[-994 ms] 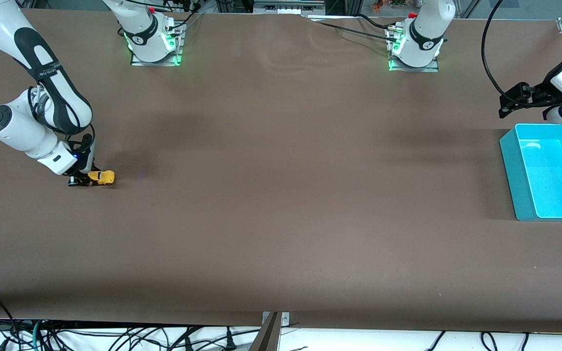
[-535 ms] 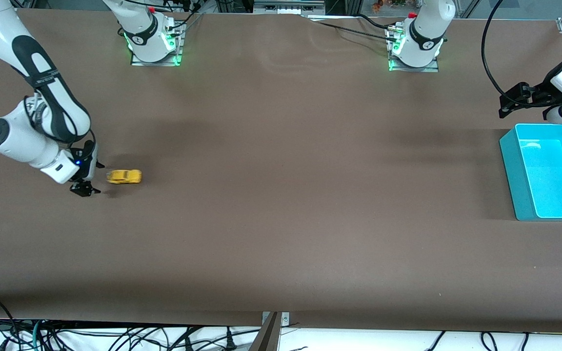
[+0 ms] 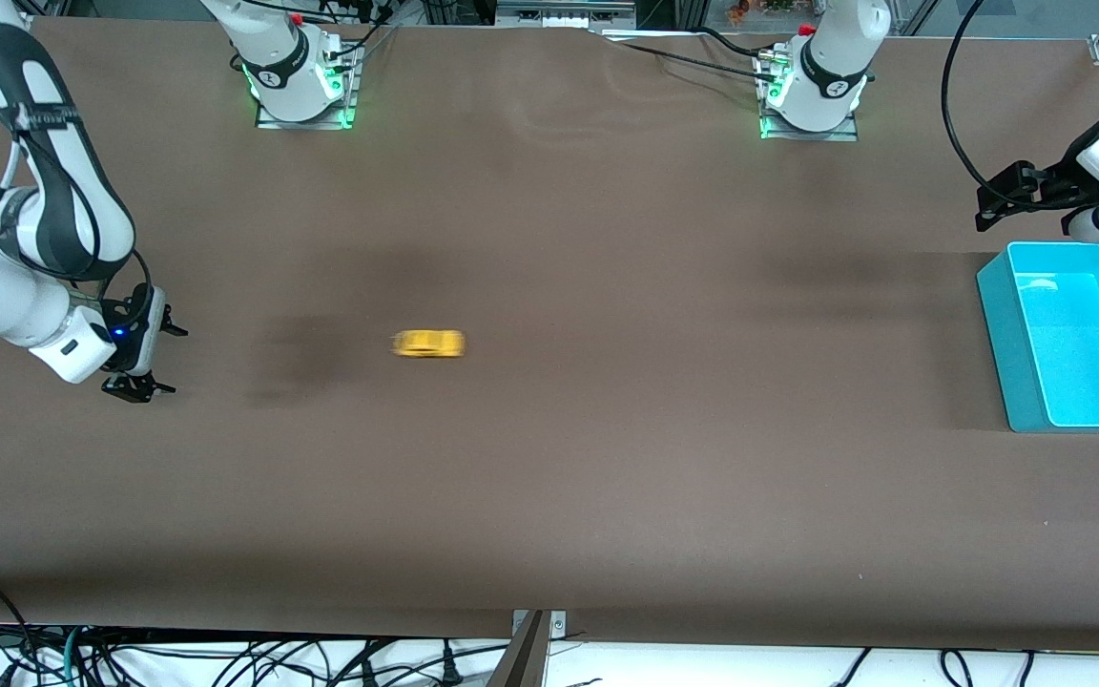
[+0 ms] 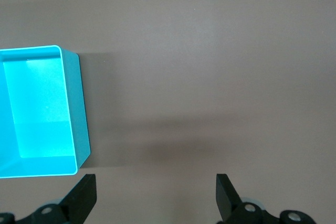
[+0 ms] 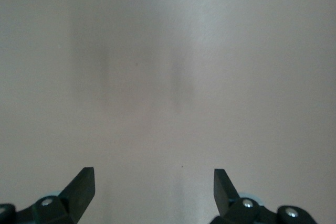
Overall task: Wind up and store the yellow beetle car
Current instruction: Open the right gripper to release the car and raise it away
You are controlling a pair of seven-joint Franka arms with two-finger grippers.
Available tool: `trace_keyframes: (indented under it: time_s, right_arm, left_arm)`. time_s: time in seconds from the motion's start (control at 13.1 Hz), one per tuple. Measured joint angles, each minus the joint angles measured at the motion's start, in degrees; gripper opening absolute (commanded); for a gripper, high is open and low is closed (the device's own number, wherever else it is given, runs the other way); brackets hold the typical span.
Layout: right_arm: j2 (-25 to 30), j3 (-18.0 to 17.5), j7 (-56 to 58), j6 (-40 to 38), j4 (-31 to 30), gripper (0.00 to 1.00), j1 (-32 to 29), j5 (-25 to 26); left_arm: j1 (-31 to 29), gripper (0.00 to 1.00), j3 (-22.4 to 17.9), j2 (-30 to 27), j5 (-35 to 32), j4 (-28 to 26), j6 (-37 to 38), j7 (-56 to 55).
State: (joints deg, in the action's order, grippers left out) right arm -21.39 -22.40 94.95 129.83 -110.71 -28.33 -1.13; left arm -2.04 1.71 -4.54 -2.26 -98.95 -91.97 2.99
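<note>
The yellow beetle car (image 3: 427,343) is on the brown table, just short of the table's middle, on the right arm's side; it looks streaked and nothing holds it. My right gripper (image 3: 166,360) is open well above the table at the right arm's end, well clear of the car. The right wrist view shows its fingers (image 5: 83,186) spread over bare table. My left gripper (image 3: 985,212) waits open above the table beside the teal bin (image 3: 1003,334), with nothing between its fingers (image 4: 224,193). Neither wrist view shows the car.
The teal bin (image 4: 79,108) is open-topped, nothing shows inside it, and it stands at the left arm's end of the table. Both arm bases (image 3: 297,86) (image 3: 809,95) are bolted along the table's edge farthest from the front camera. Cables hang below the nearest edge.
My right gripper opened and let go of the car, then drew back toward the right arm's end. The car has rolled across the table toward the bin. The left arm has not moved.
</note>
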Motion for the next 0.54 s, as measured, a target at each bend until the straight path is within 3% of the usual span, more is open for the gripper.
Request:
trace_keyframes:
  time_s: [0.54]
  right_arm:
    - [14.2,-2.0,-21.1,-12.3,1.2,1.00,3.4,0.1]
  left_arm:
    - [0.0,1.00,0.0,0.0,0.0,0.0,0.0,0.0]
